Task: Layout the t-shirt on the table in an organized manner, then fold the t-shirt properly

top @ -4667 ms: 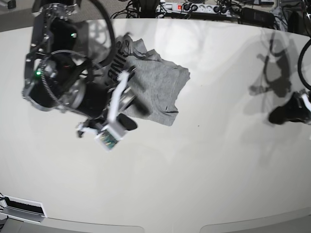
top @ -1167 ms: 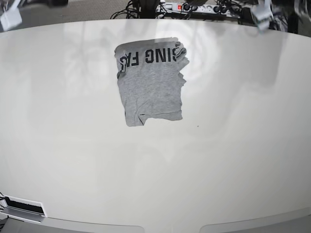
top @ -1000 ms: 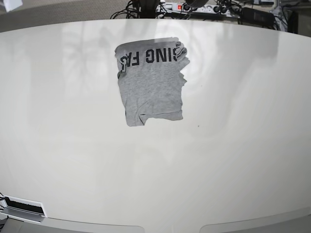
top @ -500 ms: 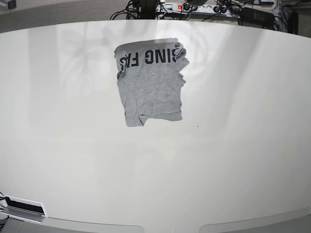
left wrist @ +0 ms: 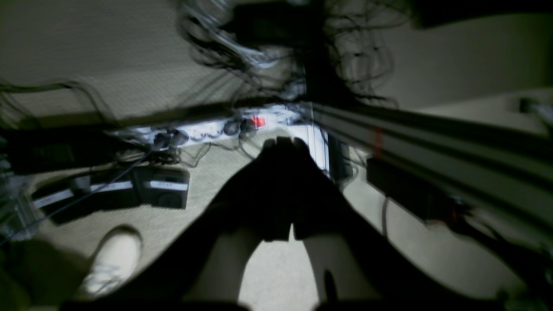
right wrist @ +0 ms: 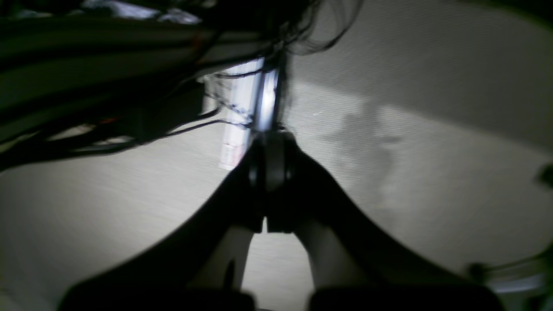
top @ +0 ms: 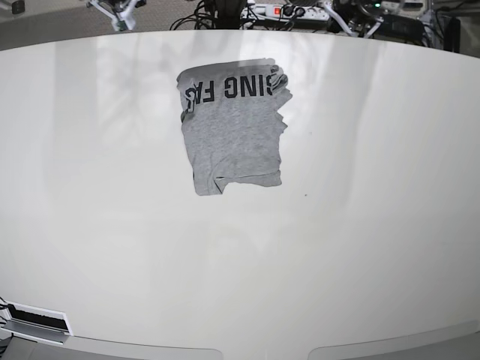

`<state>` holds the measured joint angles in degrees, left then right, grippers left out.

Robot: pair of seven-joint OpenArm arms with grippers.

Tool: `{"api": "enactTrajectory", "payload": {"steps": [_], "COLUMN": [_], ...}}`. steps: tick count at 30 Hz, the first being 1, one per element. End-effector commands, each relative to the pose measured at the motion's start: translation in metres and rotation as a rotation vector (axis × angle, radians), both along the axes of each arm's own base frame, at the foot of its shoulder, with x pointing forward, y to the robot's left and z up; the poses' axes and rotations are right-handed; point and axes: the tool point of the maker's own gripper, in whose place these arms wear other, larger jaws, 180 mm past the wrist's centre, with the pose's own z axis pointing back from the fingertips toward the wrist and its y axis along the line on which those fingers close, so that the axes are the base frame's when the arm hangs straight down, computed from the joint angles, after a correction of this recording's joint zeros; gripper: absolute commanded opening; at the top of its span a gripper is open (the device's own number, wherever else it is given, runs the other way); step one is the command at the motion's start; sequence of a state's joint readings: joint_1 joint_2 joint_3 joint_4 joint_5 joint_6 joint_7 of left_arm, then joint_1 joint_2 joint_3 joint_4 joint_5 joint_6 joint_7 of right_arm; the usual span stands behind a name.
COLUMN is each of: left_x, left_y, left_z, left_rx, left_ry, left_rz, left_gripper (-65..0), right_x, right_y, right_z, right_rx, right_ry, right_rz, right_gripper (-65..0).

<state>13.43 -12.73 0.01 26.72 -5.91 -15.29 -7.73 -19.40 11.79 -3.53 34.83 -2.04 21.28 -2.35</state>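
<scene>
Your table fills nearly the whole base view, a glossy off-white top with a curved far edge. Take the t-shirt as your landmark: it lies flat on the table, folded into a rough upright rectangle, towards the far edge and a little left of centre. Black block lettering runs across its far end, upside down from where you look, and plain heather grey covers the rest down to the near hem, which is slightly ragged with a small notch. Its right side shows stepped, layered edges. Nothing touches it.

Beyond the far edge of the table, straight past the t-shirt, you see a white power strip among a tangle of dark cables on the carpet.

In the left wrist view your left gripper points away from the table towards the floor, its dark fingers pressed together at the tips with nothing between them. The same power strip with a red light lies ahead of it, and a white shoe sits at the lower left.

In the right wrist view your right gripper is likewise closed up, tips meeting and empty, over grey carpet. Both wrist views are blurred.
</scene>
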Motion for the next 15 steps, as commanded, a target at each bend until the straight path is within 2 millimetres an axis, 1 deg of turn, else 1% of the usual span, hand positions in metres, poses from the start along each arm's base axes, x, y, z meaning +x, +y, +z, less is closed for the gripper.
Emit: {"api": "enactTrajectory", "payload": {"steps": [1,4,6,8,10,12,15], "left_x": [-0.002,-0.004,-0.012,-0.019,-0.020,-0.019,-0.013], "left_y": [-0.006,-0.030,-0.048,-0.060,-0.059,-0.056,-0.050], "left_z": [-0.001,-0.005,-0.006,-0.007,-0.009,-0.009,-0.009], "left_rx": [-0.009,0.002,-0.024,-0.033,-0.001,0.016,0.016], "left_ry": [-0.007,-0.020,-0.002,0.005,0.005,0.004,-0.004], "left_rz": [0.004,-0.059,-0.107,-0.130,-0.118,-0.094,-0.035], "left_gripper": [-65.0,-65.0,-65.0,-65.0,-65.0,-65.0,-65.0], "right_x": [-0.004,0.003,0.008,0.017,0.020,0.020,0.020], "right_y": [0.011,0.033,0.043,0.050,0.053,0.057,0.061], "right_z": [-0.001,-0.003,-0.004,-0.004,-0.003,-0.002,-0.002], "right_rx": [0.014,-0.002,0.003,0.019,0.036,0.055,0.068], "right_ry": [-0.010,-0.062,-0.077,-0.087,-0.093,-0.089,-0.089], "right_rz": [0.018,0.071,0.087,0.088,0.089,0.091,0.090], "right_gripper": [-65.0,-65.0,-65.0,-65.0,-65.0,-65.0,-65.0]}}
